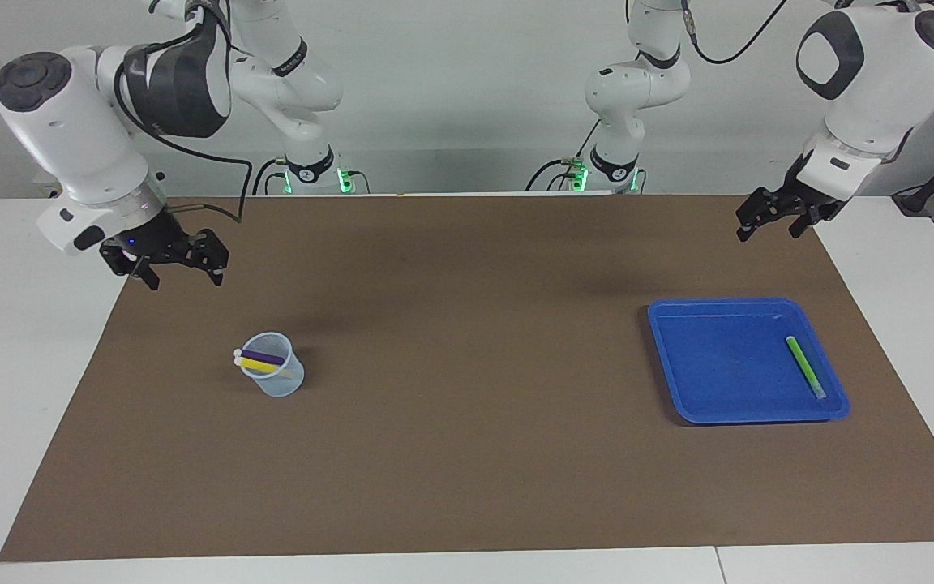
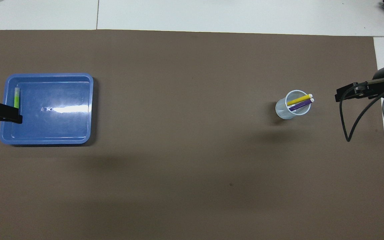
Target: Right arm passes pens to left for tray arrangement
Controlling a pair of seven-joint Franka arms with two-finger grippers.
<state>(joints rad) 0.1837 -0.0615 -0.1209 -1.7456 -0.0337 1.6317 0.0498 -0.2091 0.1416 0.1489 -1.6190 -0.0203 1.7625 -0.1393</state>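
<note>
Two white robot arms hang over a table covered by a brown mat [image 1: 467, 454]. The left gripper [image 1: 772, 221] hangs empty, fingers spread, over a blue tray at the left arm's end. The right gripper [image 1: 177, 268], also spread and empty, hangs over the mat's edge at the right arm's end. The tray [image 1: 694, 365] holds a green pen [image 1: 804, 367] along its outer rim. A translucent cup [image 1: 279, 380] holds the yellow pen [image 1: 259, 366] and purple pen [image 1: 264, 356].

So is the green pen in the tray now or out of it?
In. The green pen lies flat on the floor of the blue tray, along the rim toward the left arm's end of the table, with no gripper touching it.
</note>
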